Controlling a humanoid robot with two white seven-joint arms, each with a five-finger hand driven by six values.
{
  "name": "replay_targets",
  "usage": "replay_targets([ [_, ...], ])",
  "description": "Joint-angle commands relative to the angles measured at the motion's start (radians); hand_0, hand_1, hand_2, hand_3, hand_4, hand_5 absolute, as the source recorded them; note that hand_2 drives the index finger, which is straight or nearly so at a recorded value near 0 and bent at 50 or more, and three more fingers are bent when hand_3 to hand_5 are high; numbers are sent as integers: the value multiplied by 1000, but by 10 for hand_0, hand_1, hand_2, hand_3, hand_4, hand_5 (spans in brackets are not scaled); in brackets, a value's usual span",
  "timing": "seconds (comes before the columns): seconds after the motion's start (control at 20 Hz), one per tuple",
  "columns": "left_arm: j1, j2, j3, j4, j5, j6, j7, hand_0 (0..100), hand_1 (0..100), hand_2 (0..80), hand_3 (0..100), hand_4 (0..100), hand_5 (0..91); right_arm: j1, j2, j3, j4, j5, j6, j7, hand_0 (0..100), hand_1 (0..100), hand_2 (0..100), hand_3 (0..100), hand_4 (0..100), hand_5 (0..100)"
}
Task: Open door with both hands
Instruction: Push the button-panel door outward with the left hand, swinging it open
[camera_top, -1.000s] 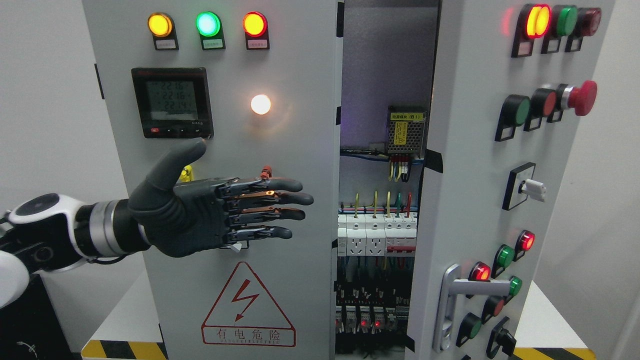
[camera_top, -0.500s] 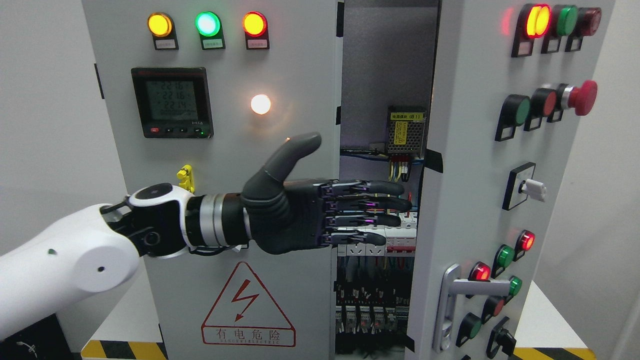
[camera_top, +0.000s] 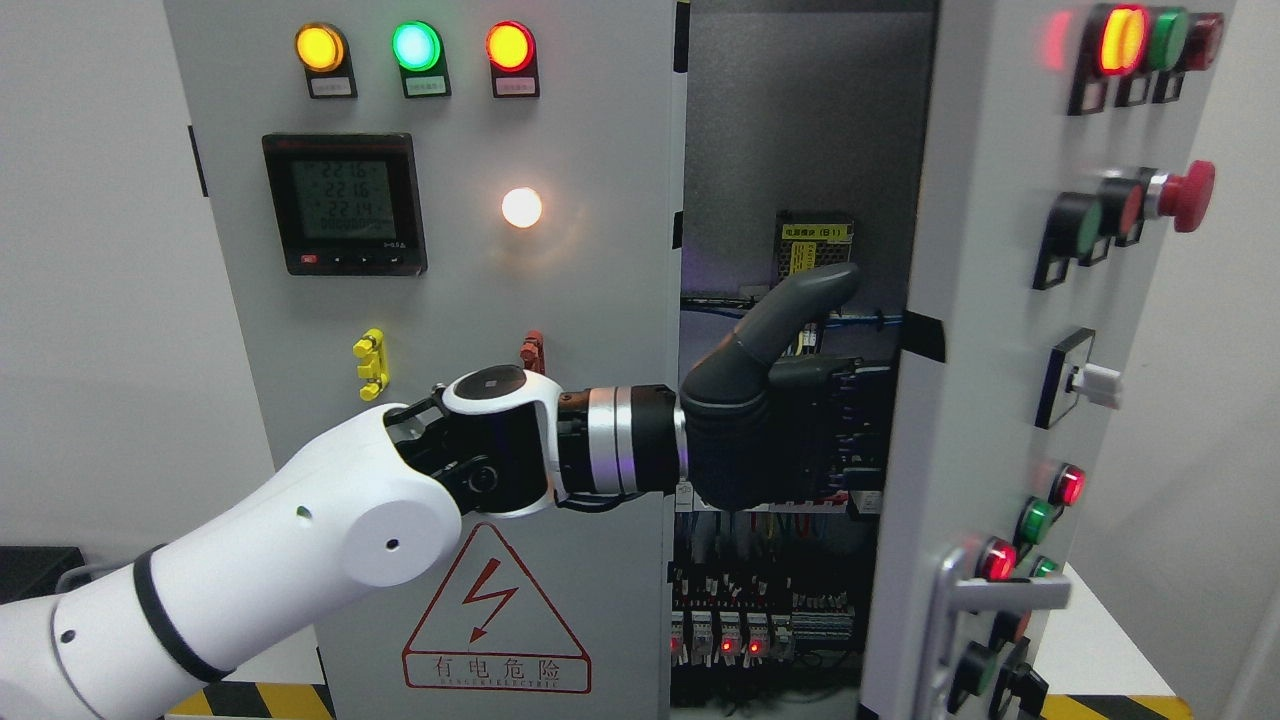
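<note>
The left robot hand (camera_top: 770, 420) has been carried into the gap behind the right door (camera_top: 985, 300), now swung wider; its grip cannot be told, probably pushing the door's inner edge.

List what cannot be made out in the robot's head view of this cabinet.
- Left hand: its fingers are hidden behind the right door, so its grip cannot be told.
- Right arm: out of frame.
- Meter digits: too small to read surely.
- Door handle: its lower end is cut off by the bottom edge.

left arm outstretched, left hand (camera_top: 775, 430) thumb up
</note>
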Motion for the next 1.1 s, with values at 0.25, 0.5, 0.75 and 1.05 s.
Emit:
replay_targets([
  [0.25,66,-401,135,-44,-320,64,140,0,0,0,0,0,0,-8,-1,0,9,-9,0,1,0,0,0,0,0,0],
  [0.5,56,-491,136,-35,-361,62,234,0,0,0,0,0,0,-8,-1,0,9,-11,0,1,0,0,0,0,0,0],
  [0.75,60,-490,132,-34,-355,59,272,0,0,0,0,0,0,-8,-1,-1,9,-9,0,1,0,0,0,0,0,0],
  [1.05,63,-491,90,-23,-329,32,326,0,0,0,0,0,0,-8,1,-1,9,-11,0,1,0,0,0,0,0,0],
])
